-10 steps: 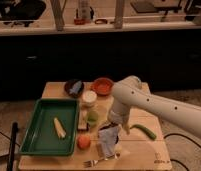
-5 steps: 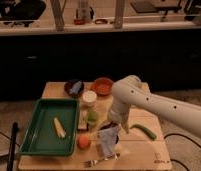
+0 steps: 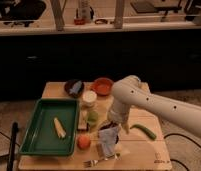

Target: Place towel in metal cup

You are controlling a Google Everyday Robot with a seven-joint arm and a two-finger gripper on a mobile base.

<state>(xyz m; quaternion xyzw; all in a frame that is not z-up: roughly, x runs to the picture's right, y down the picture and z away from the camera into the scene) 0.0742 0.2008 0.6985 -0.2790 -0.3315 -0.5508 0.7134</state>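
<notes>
Camera view: one gripper [image 3: 117, 129], jaws wide and empty, well above one towel [image 3: 110, 143], beside one metal cup [image 3: 104, 126]

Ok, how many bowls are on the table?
2: dark round bowl and orange round bowl, together at the far edge; white arm may hide others. Gripper above pale cloth towel.

End effector [image 3: 116, 128] over towel [image 3: 109, 143], tray [image 3: 41, 125] left, fork [image 3: 97, 161] in front

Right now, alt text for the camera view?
A white robot arm reaches down over a wooden table, its open gripper well above a pale towel lying by a small metal cup. A green tray, an orange fruit, a white-lidded jar, a red bowl and a fork sit around them.
</notes>
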